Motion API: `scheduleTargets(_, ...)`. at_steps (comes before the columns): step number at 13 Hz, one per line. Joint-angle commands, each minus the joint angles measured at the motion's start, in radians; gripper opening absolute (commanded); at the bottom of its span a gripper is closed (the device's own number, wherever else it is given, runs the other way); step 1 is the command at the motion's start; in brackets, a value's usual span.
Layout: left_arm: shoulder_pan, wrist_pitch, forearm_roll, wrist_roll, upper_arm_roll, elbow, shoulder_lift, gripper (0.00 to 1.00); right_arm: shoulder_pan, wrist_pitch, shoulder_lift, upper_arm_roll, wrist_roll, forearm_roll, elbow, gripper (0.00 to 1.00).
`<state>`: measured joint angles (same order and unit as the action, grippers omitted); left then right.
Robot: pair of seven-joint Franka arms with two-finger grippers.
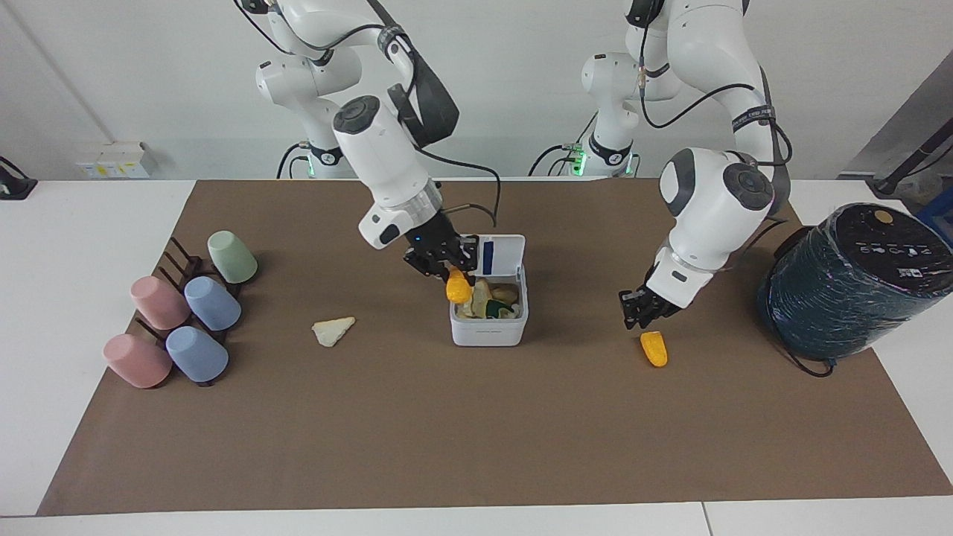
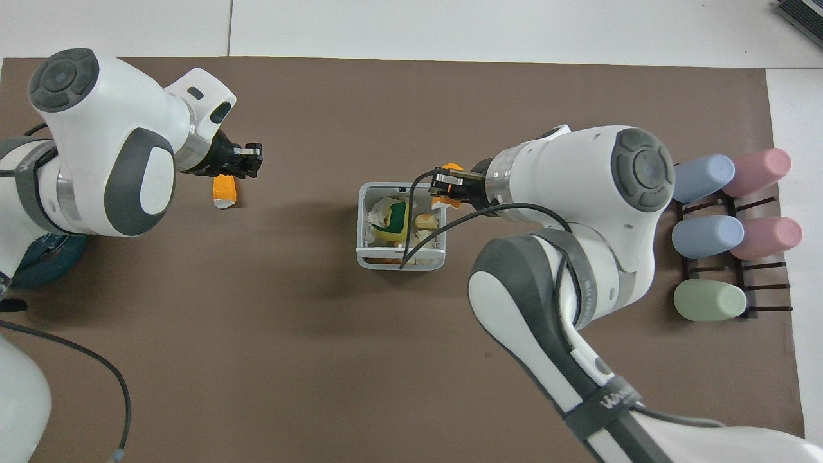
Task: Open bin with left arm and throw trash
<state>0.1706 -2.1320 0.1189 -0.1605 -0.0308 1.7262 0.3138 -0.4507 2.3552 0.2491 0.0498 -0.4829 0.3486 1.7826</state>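
On brown tabletop mat (image 1: pixel 447 432), right gripper (image 1: pixel 447 266) grips 1 orange piece (image 1: pixel 458 286) over open bin (image 1: pixel 488 331); left gripper (image 1: pixel 642 311), jaws unclear, hangs over another orange piece (image 1: pixel 654 348).

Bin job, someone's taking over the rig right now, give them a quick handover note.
Right hand: shut on an orange piece, held over the bin at the edge toward the right arm's end.
Left hand: holds nothing, just above the second orange piece on the mat toward the left arm's end.
Bin: lid up, scraps already inside.
Cream scrap: on the mat between the bin and the cups.
Done: bin opened, one piece lifted.
Left: drop that piece in, then bin the second orange piece and the cream scrap.
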Motion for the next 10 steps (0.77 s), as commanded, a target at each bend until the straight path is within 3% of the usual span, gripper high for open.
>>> scheduleTargets(1, -0.013, -0.066, -0.028, 0.047, -0.008, 0.075, -0.032, 0.87, -0.003, 0.03, 0.048, -0.001, 0.004, 0.029, -0.014, 0.0)
scheduleTargets(3, -0.02, -0.086, -0.092, 0.047, -0.004, 0.078, -0.003, 0.87, -0.008, 0.058, 0.074, -0.001, 0.006, 0.029, -0.006, 0.05)
scheduleTargets(4, -0.02, -0.094, -0.117, 0.045, -0.004, 0.078, 0.011, 0.87, -0.023, 0.068, 0.081, -0.001, 0.006, 0.029, 0.0, 0.16)
scheduleTargets(5, -0.023, -0.115, -0.12, 0.045, -0.003, 0.084, 0.022, 0.86, -0.023, 0.067, 0.081, -0.001, 0.007, 0.029, 0.0, 0.31)
scheduleTargets(6, -0.035, -0.15, -0.12, 0.045, -0.003, 0.105, 0.028, 0.83, -0.023, 0.068, 0.082, -0.001, 0.006, 0.029, 0.0, 0.55)
scheduleTargets(7, -0.043, -0.196, -0.12, 0.047, -0.003, 0.137, 0.028, 0.8, -0.023, 0.07, 0.082, -0.001, 0.003, 0.029, 0.0, 0.86)
scheduleTargets(8, -0.045, -0.238, -0.122, 0.047, -0.003, 0.16, 0.03, 0.79, -0.023, 0.07, 0.082, -0.001, 0.001, 0.027, -0.002, 1.0)
scheduleTargets(10, -0.045, -0.272, -0.123, 0.047, -0.003, 0.17, 0.054, 0.75, -0.026, 0.067, 0.078, -0.001, 0.0, 0.026, -0.009, 1.0)
